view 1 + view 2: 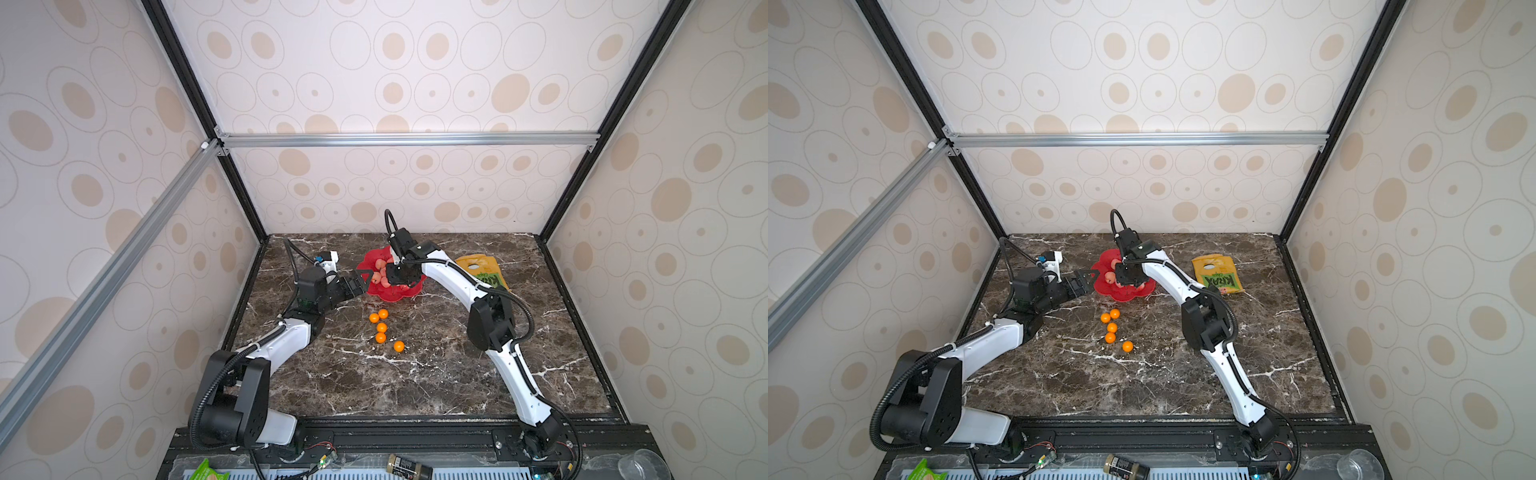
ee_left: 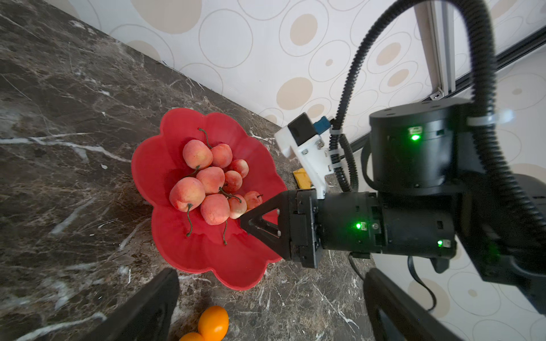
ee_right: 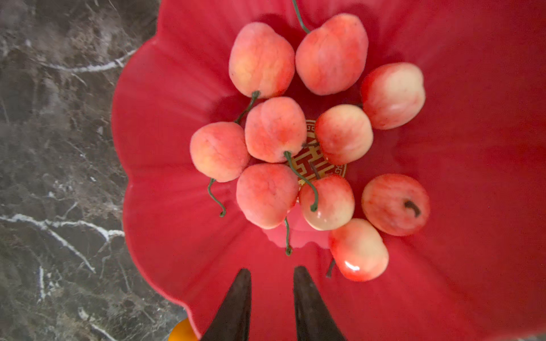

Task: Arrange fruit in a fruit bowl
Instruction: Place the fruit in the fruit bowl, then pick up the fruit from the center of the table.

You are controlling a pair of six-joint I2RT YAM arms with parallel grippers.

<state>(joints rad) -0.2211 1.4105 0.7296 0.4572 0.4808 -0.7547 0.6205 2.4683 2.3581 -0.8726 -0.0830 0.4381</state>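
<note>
Fruit bowl (image 1: 392,294) sits toward 12 o'clock on the marble surface (image 1: 415,374), flat, scalloped rim up. Ten pink fruits (image 3: 274,130) lie inside it, clustered over and around the gold mark (image 3: 320,166) at the centre. Several touch, stems splayed. The shallow dish slopes inward, which is likely why they gather in the middle rather than out on the petals.

Right arm (image 1: 451,272) reaches in from about 4 o'clock and hangs over the bowl, wrist pointing down into it. Its jaws are a little parted with nothing between them: released, not grasping. They hover above bare red bowl at the edge of the pile, touching no fruit. Reads as a drop-off pose, high enough to clear the heap.

Left arm (image 1: 291,332) lies at 9 o'clock of the bowl, jaws spread wide and empty. Tips are close to the rim; contact cannot be told. Probably parked there to leave the bowl free for the other arm.

Orange fruits (image 1: 381,328): five counted in both top views, loose on the surface in a short string at 6 o'clock of the bowl, apart from both sets of jaws. The two nearest the bowl touch each other. These look like the remaining work; the pink lot appears done.

Yellow-green snack bag (image 1: 1217,274) lies flat at 3 o'clock of the bowl. Not part of the job.
</note>
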